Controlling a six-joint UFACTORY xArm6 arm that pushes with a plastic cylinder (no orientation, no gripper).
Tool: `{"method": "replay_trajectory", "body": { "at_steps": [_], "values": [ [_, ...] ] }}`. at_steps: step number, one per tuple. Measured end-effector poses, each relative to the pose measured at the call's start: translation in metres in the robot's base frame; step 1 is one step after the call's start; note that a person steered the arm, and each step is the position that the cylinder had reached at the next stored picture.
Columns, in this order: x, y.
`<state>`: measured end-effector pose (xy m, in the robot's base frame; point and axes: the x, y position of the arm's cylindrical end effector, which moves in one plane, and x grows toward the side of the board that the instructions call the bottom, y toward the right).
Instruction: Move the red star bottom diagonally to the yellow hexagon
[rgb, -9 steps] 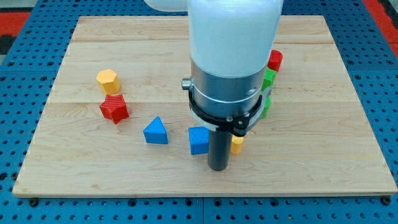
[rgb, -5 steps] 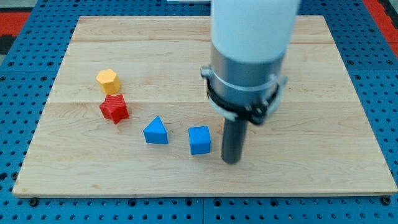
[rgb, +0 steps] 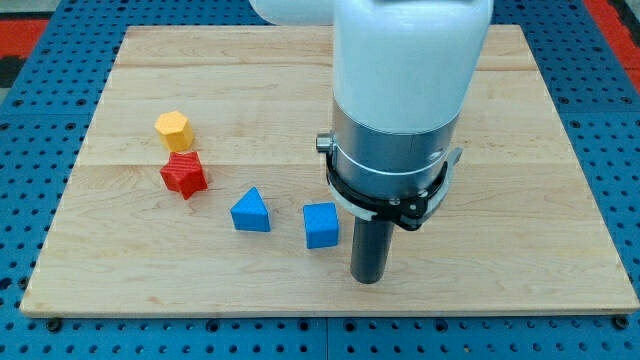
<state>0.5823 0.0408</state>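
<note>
Wooden worktop (rgb: 520, 150) under us, and my tip (rgb: 367, 279) sits near the view's bottom, just right of the blue cube (rgb: 321, 225); no pincer on this rod. Red star (rgb: 184, 174) lies well apart at the view's left, just below-right of the yellow hexagon (rgb: 172, 129), blue triangular block (rgb: 250, 211) between.

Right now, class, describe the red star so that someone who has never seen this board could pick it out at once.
Start at the wooden board and look to the view's left half, well away from my tip. There a yellow hexagon sits just above the red star. The star is the only red block in view, spiky-edged, unlike the blue triangle at its lower right.
</note>
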Motion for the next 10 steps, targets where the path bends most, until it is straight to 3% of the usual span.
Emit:
{"method": "replay_trajectory", "body": {
  "at_steps": [2,4,5,6,7,9,10],
  "values": [
    [0.019,-0.008],
    [-0.019,-0.082],
    [0.0,-0.167],
    [-0.02,-0.207],
    [-0.073,-0.239],
    [-0.129,-0.182],
    [-0.103,-0.198]
  ]
}}
